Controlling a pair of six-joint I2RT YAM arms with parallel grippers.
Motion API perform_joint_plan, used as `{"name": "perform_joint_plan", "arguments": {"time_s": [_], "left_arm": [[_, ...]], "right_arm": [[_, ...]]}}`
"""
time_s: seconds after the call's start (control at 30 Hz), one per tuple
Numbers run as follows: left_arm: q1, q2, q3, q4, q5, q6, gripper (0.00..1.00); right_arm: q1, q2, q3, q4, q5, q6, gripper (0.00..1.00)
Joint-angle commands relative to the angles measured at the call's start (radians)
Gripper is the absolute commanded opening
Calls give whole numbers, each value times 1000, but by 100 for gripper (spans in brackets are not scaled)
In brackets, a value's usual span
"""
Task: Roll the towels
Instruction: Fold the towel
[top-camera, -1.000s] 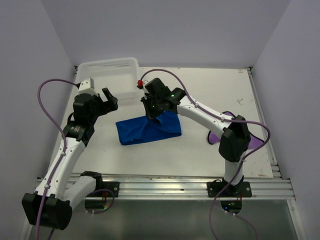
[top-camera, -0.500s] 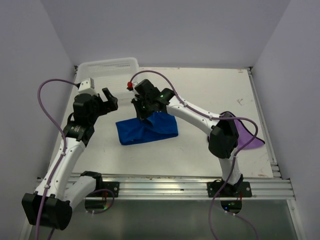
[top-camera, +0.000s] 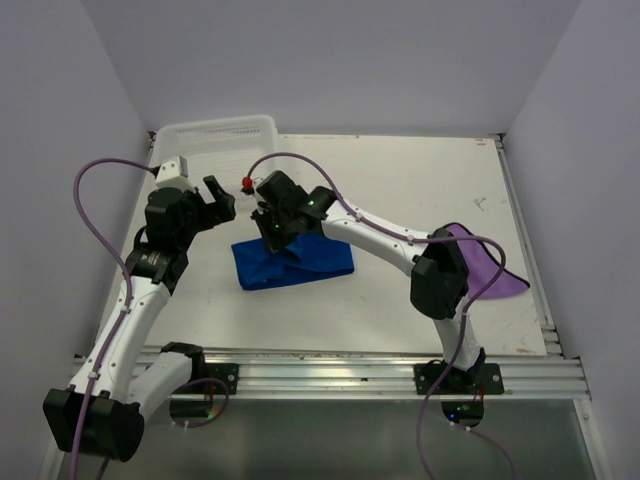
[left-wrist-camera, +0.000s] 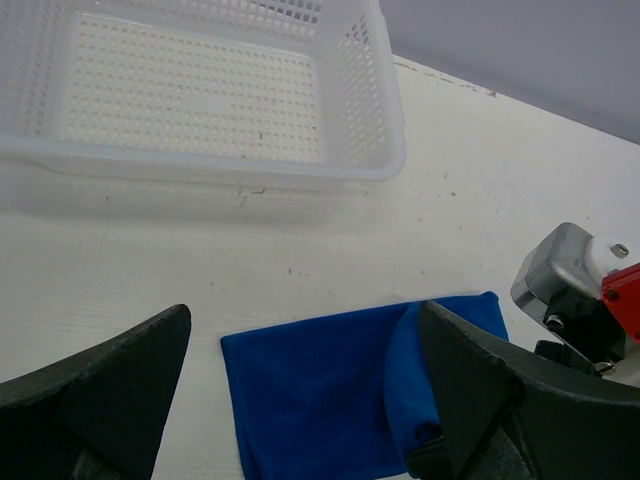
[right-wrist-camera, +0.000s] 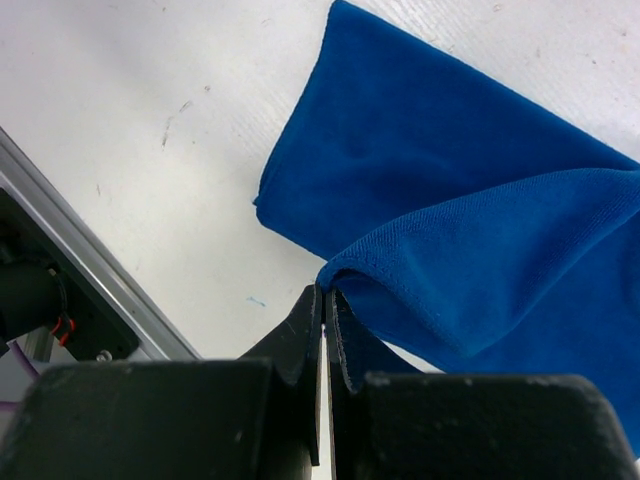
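Our right gripper (right-wrist-camera: 325, 305), pinching the blue towel's (right-wrist-camera: 420, 140) edge, has dragged it farther left; we judge rolling underway.

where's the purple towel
Top view: the purple towel lies at the right edge of the table, partly hidden behind the right arm, apart from the blue towel.

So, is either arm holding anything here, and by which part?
The right gripper has its fingers shut on the blue towel, pinching the edge of its raised flap. The left gripper is open and holds nothing.
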Motion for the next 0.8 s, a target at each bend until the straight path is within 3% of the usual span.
{"name": "perform_joint_plan", "arguments": {"time_s": [0.0, 0.77], "left_arm": [[-4, -20, -14, 40, 0, 23, 100], [-5, -35, -14, 37, -5, 20, 100]], "right_arm": [[14, 16, 19, 46, -40, 24, 0], [40, 175, 8, 205, -138, 147, 0]]}}
